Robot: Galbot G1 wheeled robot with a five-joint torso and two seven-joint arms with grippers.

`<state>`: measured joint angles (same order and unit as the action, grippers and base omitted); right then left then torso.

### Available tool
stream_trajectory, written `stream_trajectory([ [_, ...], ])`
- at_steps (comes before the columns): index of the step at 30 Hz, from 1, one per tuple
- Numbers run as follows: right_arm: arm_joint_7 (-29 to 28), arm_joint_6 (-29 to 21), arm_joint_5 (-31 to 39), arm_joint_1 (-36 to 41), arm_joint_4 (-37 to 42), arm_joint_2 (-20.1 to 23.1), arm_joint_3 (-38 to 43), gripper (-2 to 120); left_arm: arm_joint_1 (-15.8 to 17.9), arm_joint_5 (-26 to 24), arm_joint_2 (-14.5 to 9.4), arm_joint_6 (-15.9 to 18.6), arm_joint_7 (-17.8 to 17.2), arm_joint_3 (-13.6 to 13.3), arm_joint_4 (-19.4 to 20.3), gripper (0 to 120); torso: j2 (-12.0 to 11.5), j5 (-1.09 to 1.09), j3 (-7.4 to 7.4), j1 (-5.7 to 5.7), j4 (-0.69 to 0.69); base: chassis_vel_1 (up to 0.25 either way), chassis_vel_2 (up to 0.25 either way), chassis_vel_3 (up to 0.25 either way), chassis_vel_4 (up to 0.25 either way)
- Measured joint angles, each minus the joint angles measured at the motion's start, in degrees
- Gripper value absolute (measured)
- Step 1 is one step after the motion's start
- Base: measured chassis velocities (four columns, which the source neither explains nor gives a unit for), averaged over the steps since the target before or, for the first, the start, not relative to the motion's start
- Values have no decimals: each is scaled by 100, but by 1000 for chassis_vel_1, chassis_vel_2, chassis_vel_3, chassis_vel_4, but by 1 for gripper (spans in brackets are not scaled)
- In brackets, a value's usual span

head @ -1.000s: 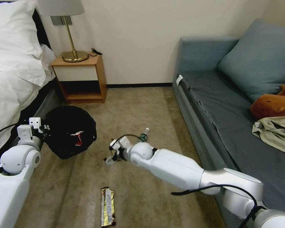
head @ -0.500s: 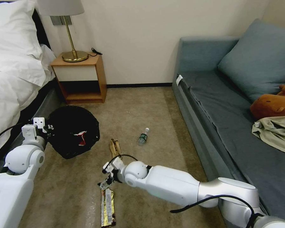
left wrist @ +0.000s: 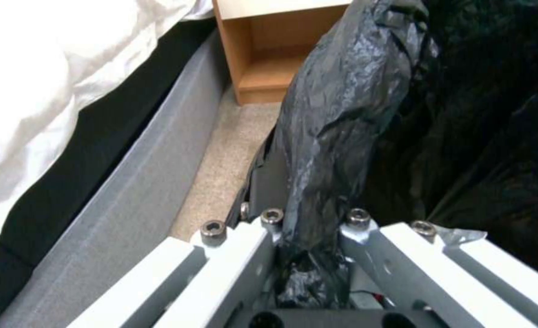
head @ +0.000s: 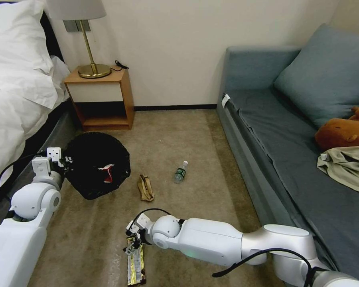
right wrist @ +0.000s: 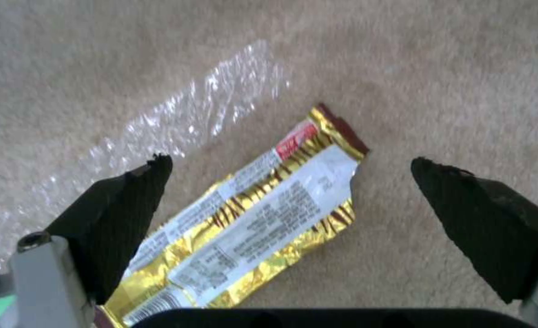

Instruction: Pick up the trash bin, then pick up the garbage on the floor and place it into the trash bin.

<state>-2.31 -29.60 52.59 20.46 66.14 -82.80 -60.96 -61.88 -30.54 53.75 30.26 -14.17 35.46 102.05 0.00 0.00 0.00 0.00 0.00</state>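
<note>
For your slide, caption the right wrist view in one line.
Open right gripper poised over the gold bar wrapper on carpet.

bar wrapper [right wrist: 245, 218]: near end cut off by frame edge | trash bin [head: 97, 164]: dark body partly hidden under black bag

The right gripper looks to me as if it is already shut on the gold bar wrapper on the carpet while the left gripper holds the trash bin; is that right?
Not quite. The right gripper is open, its jaws spread on either side of the gold bar wrapper, which lies flat on the carpet; the right wrist view shows this. The rest stands: the left gripper is shut on the trash bin, clamping its bag-covered rim.
</note>
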Motion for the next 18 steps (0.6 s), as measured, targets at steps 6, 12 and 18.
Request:
stream_trajectory([
  [6, 32, 9, -14, 66, -187, -34, -120, 100, -29, 21, 36, 0, 0, -10, 51, 2, 0, 0, 0, 0, -1, 0, 0, 0, 0],
  [12, 40, 17, -59, 190, -306, -114, -159, 100, -36, 66, 99, 1, 1, -59, 74, 2, 0, 0, 0, 0, -1, 0, 0, 0, 0],
  [18, 77, 46, -139, 258, -457, -192, -177, 100, -57, 86, 138, 1, 2, -71, 94, 2, 0, 0, 0, 0, 0, 0, 0, 0, 0],
])
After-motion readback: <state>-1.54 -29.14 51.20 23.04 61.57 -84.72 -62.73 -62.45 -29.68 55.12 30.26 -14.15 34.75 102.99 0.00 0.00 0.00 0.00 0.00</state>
